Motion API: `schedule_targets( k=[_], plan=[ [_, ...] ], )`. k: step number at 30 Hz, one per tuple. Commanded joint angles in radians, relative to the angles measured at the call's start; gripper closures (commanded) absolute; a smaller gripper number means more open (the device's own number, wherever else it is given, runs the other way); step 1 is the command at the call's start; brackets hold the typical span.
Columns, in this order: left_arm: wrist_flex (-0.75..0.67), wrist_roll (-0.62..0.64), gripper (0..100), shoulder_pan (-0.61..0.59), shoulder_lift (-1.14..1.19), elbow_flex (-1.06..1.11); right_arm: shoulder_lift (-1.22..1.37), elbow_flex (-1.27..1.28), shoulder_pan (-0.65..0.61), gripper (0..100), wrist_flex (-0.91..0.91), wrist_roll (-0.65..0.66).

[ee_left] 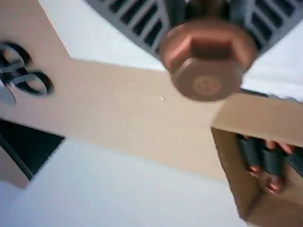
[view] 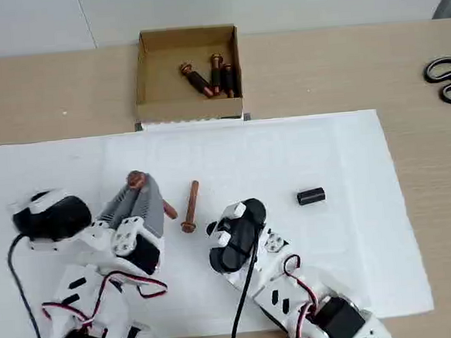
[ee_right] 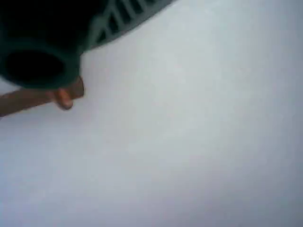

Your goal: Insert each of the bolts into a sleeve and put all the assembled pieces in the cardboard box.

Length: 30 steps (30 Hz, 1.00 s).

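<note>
My left gripper is shut on a copper bolt over the left part of the white sheet. The bolt's hex head faces the wrist camera between grey fingers. My right gripper sits near the sheet's middle, shut on a black sleeve whose open end faces the camera. A second bolt lies flat between the two grippers, and its head shows just beyond the held sleeve. A loose black sleeve lies to the right. The cardboard box at the back holds three assembled pieces.
The white sheet covers most of the wooden table. Scissors lie at the far right edge, off the sheet. The box stands just behind the sheet's back edge, and its wall shows in the left wrist view.
</note>
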Motion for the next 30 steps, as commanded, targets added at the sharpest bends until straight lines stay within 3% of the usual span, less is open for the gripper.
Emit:
schedule_targets(
  k=[1, 11, 30],
  plan=[
    [-0.044, 0.008, 100, 0.074, -0.006, 0.018, -0.010, 0.020, -0.001, 99.5, -0.061, 0.012],
    [-0.275, 0.006, 100, 0.103, -0.006, 0.170, -0.010, 0.112, -0.001, 99.5, -0.150, 0.012],
    [-0.167, -0.044, 100, 0.178, -0.006, 0.166, -0.008, 0.040, 0.005, 99.5, -0.193, 0.014]
  ],
)
